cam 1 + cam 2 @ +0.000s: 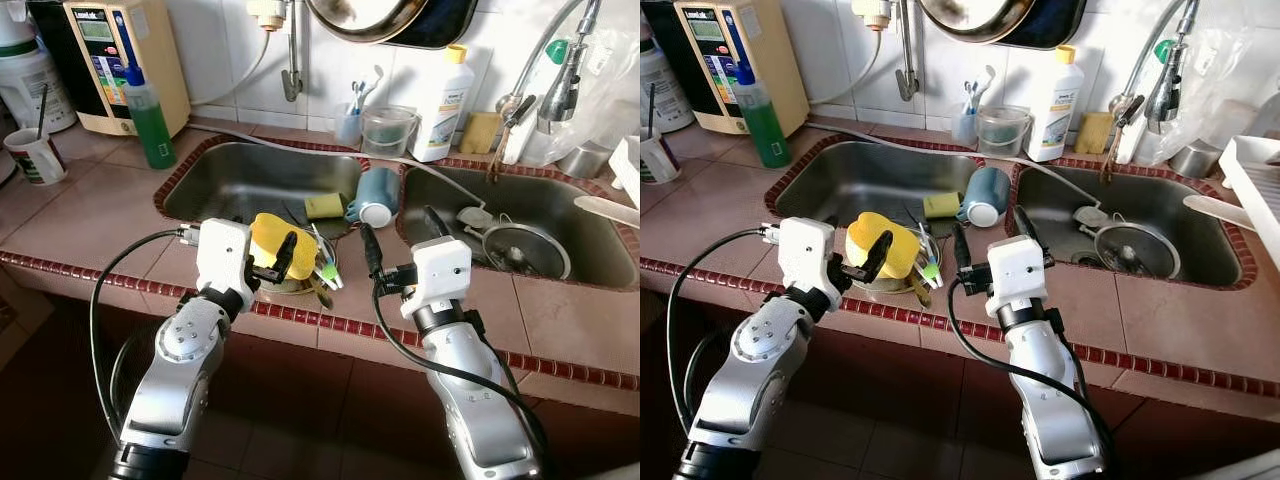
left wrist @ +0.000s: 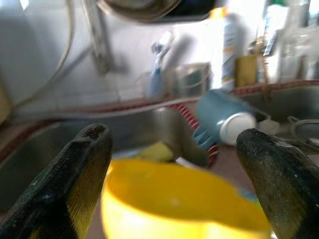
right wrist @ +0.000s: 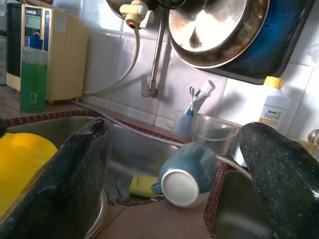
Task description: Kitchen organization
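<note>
Two grippers stood over the front edge of the tiled counter [image 1: 90, 215], each aimed into the double sink as though a dish were about to be picked. The left gripper [image 1: 272, 262] had its fingers spread wide on either side of the near rim of a yellow bowl [image 1: 283, 243], one finger [image 1: 286, 252] showing dark across the bowl's front; they bracketed it but had not closed, and from the blurred left wrist view I could not tell whether either pad touched the rim. That bowl sat tilted on a metal dish at the front lip of the left basin [image 1: 230, 180], with green-handled utensils [image 1: 328, 268] lying at its 3 o'clock, likely stacked there to await washing.

At the bowl's 1 o'clock a blue mug [image 1: 372, 196] lay on its side on the divider between the basins, its pale base turned toward the robot, and a yellow sponge [image 1: 325, 205] rested just beside it at the mug's 9 o'clock. The right gripper [image 1: 400, 237] hovered near the divider with its fingers apart and holding nothing, pointed toward the mug, probably the next thing to be cleared. A sink strainer [image 1: 525, 250] lay in the right basin [image 1: 560, 215], and a green soap bottle [image 1: 148, 115] stood on the counter at the left basin's 10 o'clock.
</note>
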You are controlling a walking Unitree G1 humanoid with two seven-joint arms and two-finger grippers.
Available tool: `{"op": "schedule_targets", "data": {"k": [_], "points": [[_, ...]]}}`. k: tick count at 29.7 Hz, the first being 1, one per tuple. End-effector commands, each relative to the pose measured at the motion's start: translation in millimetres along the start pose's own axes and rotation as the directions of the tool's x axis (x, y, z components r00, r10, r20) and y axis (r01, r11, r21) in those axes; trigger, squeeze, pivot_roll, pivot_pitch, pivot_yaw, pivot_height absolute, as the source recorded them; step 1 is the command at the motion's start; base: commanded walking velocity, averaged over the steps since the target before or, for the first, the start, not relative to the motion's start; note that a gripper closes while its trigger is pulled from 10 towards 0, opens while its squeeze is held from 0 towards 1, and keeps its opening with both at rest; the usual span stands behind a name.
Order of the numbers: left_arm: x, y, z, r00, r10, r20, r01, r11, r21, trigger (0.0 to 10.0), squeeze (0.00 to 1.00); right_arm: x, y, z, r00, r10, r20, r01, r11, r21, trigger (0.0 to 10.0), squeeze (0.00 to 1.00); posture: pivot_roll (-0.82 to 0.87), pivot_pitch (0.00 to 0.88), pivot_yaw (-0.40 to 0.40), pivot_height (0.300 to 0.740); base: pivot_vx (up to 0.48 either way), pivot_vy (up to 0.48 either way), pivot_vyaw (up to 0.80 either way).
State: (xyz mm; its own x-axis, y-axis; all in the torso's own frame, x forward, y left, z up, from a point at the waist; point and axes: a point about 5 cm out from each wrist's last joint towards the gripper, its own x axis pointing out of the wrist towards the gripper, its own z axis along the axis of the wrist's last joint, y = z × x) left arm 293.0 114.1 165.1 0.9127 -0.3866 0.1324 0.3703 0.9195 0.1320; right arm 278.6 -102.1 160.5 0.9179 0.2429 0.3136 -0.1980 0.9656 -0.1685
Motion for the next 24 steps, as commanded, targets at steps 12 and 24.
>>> {"op": "schedule_targets", "data": {"k": [12,24], "points": [[-5.6,-23.9,1,0.99,-0.137,0.016,0.136,0.988,0.08,10.0,0.0,-9.3,2.3,0,1.0,0.012,0.0,-0.012,1.0,0.007,10.0,0.0,-0.21,0.0,0.018,0.74,0.0,0.0,0.0],[0.7,-33.5,5,0.978,-0.208,0.014,0.203,0.967,0.153,10.0,0.0,-18.1,7.2,-1,1.0,0.023,-0.01,-0.023,1.0,0.008,10.0,0.0,-0.24,0.0,0.042,0.74,0.0,0.0,0.0]]}}
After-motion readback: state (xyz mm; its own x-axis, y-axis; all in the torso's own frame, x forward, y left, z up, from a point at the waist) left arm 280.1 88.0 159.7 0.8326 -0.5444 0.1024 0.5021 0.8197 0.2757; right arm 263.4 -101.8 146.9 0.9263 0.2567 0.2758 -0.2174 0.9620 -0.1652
